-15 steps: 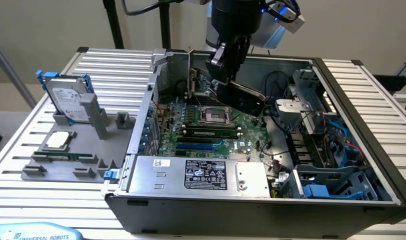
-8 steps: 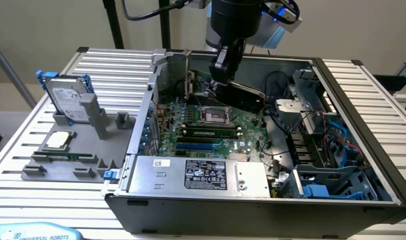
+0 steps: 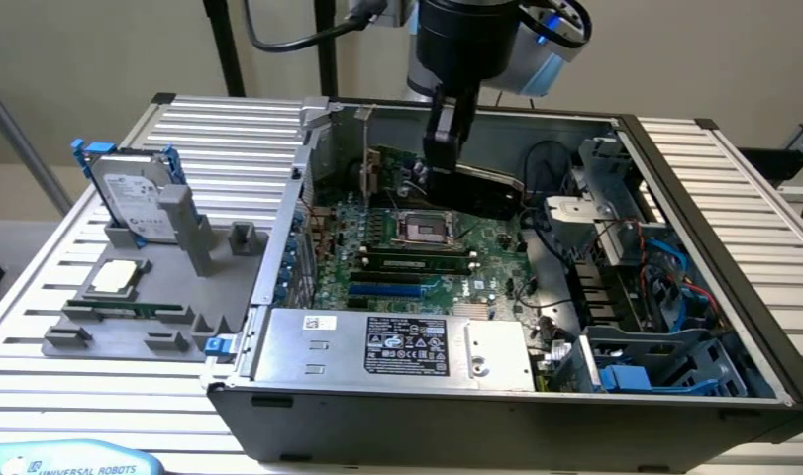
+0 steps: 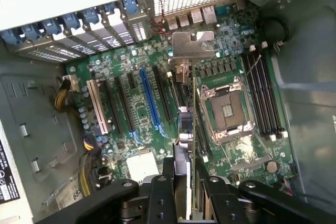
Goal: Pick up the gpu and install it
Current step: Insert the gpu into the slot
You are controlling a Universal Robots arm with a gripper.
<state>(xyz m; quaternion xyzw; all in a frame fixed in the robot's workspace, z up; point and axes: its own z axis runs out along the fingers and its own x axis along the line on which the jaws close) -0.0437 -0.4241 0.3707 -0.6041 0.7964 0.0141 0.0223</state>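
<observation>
Gripper [image 4: 186, 177] clamps the gpu [image 3: 480, 190] edge-on — bracket [image 4: 192, 43] end toward the rear slots [image 4: 100, 30].

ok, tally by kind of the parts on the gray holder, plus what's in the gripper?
hard drive: 1
CPU: 1
memory stick: 1
gpu, held in the gripper: 1
Total: 4

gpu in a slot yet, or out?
Out. The gripper holds the gpu on edge above the motherboard, beside the CPU socket; the expansion slots look empty.
</observation>
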